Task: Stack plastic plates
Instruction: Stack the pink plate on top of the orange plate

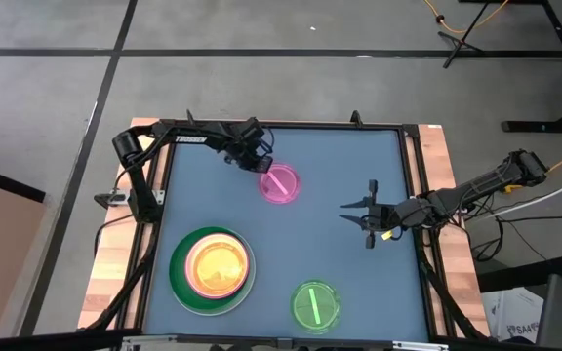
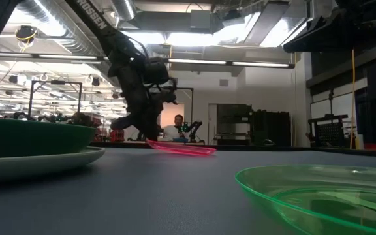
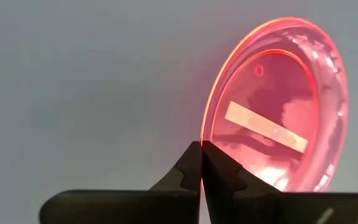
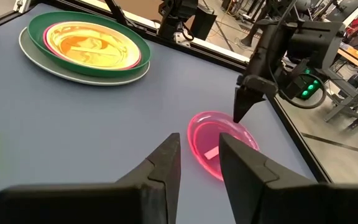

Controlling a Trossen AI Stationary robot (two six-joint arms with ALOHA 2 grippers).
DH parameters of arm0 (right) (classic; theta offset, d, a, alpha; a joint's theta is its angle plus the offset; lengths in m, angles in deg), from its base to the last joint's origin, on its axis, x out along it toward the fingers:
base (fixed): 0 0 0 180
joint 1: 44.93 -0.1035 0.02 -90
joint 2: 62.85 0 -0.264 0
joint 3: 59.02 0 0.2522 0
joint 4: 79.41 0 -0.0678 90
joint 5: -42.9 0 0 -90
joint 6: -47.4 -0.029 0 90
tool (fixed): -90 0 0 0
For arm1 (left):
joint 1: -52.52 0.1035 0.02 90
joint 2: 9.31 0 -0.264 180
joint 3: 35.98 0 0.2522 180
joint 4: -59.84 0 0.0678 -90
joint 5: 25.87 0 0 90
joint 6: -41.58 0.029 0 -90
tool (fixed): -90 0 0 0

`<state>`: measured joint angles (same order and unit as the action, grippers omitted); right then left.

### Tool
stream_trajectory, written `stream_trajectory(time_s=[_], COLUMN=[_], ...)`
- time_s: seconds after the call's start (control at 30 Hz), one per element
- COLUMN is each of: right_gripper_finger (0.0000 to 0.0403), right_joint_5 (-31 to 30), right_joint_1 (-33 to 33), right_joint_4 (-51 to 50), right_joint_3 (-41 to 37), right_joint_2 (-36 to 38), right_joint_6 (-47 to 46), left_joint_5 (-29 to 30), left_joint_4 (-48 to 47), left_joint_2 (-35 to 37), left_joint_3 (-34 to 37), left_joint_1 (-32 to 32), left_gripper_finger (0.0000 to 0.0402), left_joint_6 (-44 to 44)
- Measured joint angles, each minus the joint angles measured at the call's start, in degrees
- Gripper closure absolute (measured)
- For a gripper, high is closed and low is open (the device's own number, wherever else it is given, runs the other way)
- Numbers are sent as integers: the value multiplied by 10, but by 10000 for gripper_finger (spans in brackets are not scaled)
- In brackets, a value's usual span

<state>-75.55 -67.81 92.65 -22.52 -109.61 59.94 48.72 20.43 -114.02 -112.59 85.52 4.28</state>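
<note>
Left gripper (image 1: pixel 264 166) sits at the far rim of the small translucent pink plastic plate (image 1: pixel 280 183), fingers (image 3: pixel 194 171) pinched together on its edge; the low view shows that edge tipped up off the counter (image 1: pixel 340 156). Best kept shallow, lifted clear, then carried to the stack (image 1: pixel 213 270): pale plate, dark green, magenta, orange on top. Small translucent green plate (image 1: pixel 315 304) lies near the front edge. Right gripper (image 1: pixel 367 216) waits mid-right, fingers apart, holding nothing. Counter is matte grey-blue; open lab with ceiling lights behind.
</note>
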Motion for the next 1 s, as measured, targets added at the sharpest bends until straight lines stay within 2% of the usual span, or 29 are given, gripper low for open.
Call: stream_trajectory(time_s=[0.4,0.73,1.0], right_gripper_finger=[299,299,299], right_joint_5=[0,0,0], right_joint_1=[0,0,0], right_joint_4=[0,0,0], right_joint_3=[0,0,0], right_joint_2=[0,0,0], right_joint_6=[0,0,0], left_joint_5=[-111,-113,-164], left_joint_4=[60,52,54], left_joint_2=[0,0,0], left_joint_3=[0,0,0], left_joint_1=[-51,-91,-123], left_gripper_finger=[401,401,401], left_joint_6=[3,0,4])
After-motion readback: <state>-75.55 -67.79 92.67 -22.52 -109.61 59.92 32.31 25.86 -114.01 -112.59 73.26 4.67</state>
